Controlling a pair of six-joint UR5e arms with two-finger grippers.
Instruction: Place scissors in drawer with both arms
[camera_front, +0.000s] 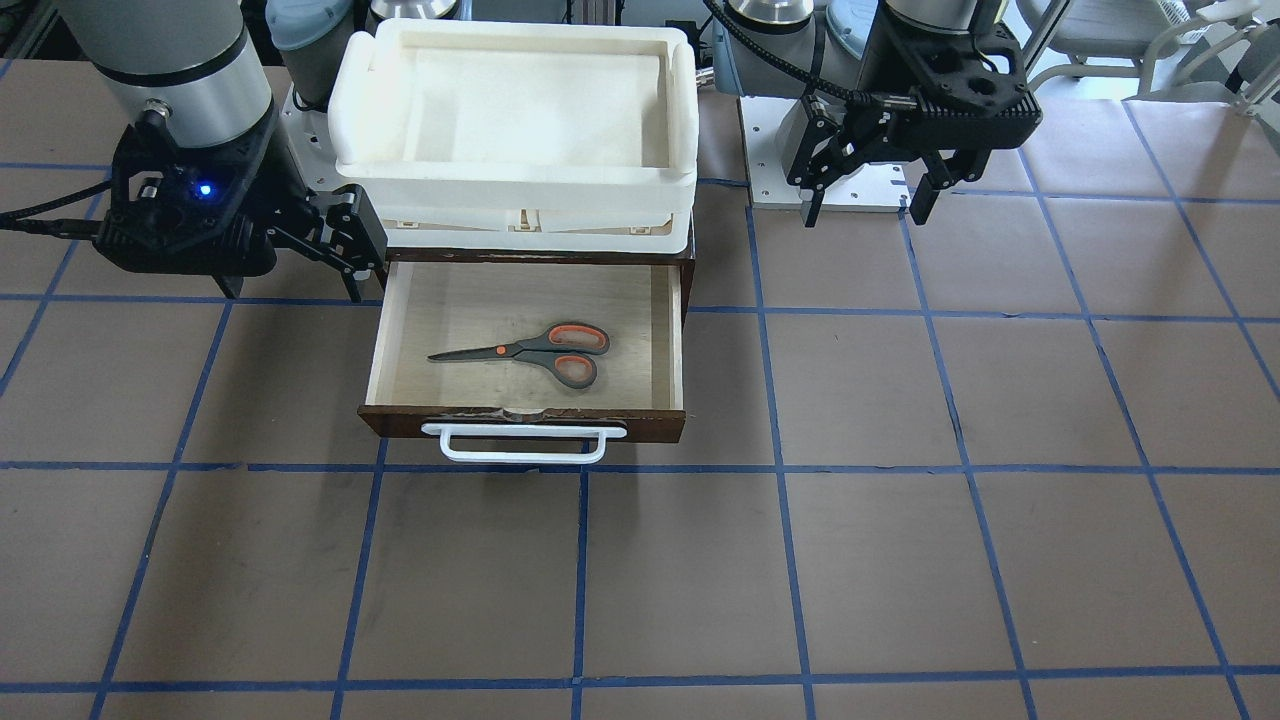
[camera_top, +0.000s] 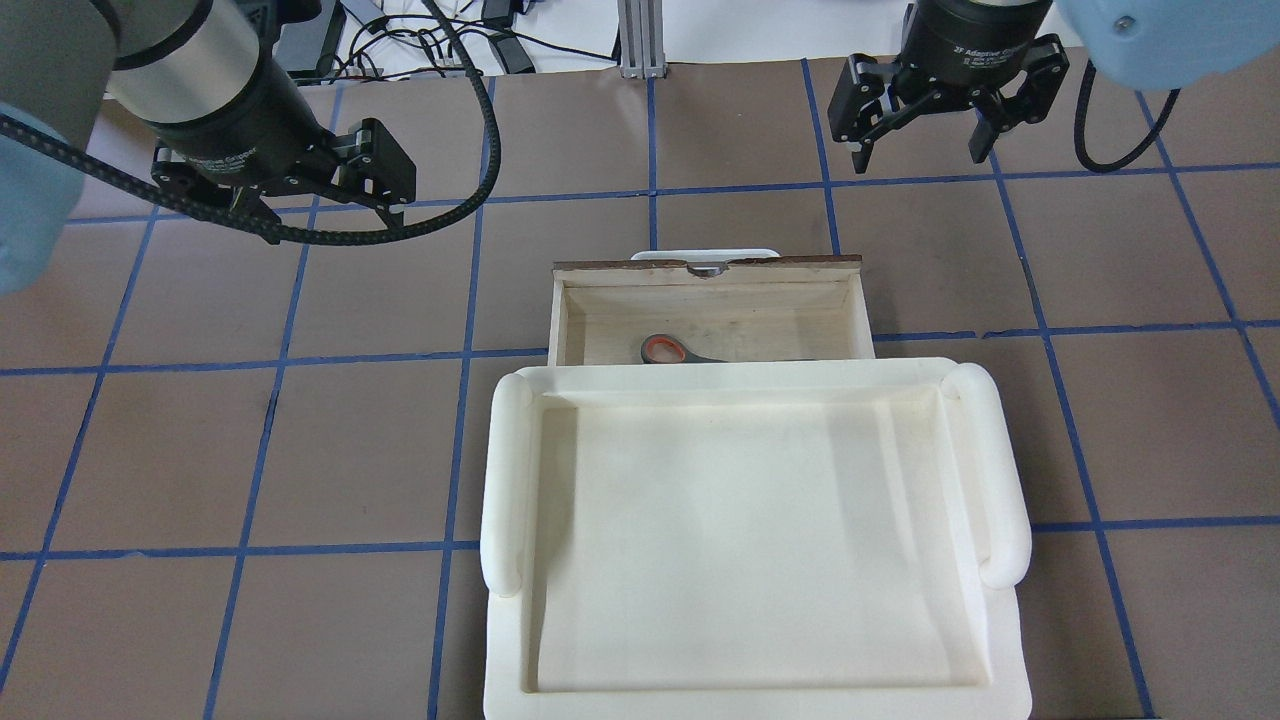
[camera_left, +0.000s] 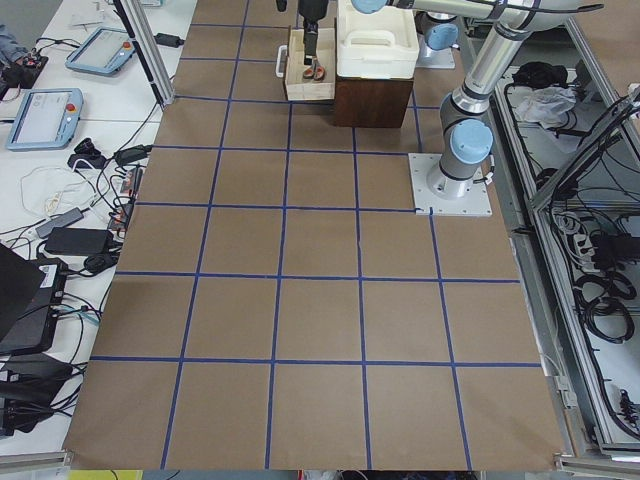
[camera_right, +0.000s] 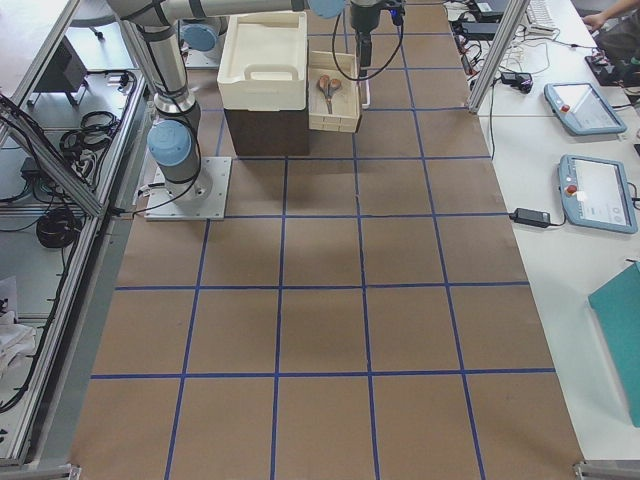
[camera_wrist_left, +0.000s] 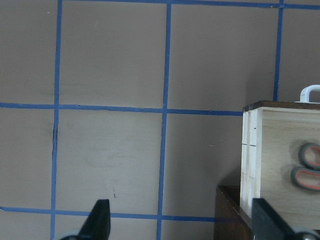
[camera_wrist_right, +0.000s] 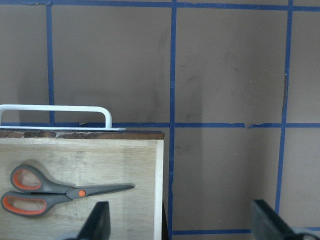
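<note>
The scissors (camera_front: 545, 352) lie flat inside the open drawer (camera_front: 520, 420), handles toward the robot's left and blades toward its right. They also show in the overhead view (camera_top: 680, 352), the right wrist view (camera_wrist_right: 50, 190) and, handles only, the left wrist view (camera_wrist_left: 310, 170). My left gripper (camera_front: 865, 212) is open and empty above the table, to the left of the drawer; it also shows in the overhead view (camera_top: 300, 200). My right gripper (camera_front: 292, 290) is open and empty beside the drawer's other side; it also shows in the overhead view (camera_top: 918, 158).
A cream-white plastic tray (camera_front: 510, 180) sits on top of the dark cabinet (camera_left: 372, 100) that the drawer slides out of. The drawer's white loop handle (camera_front: 520, 445) faces away from the robot. The brown table has blue grid lines.
</note>
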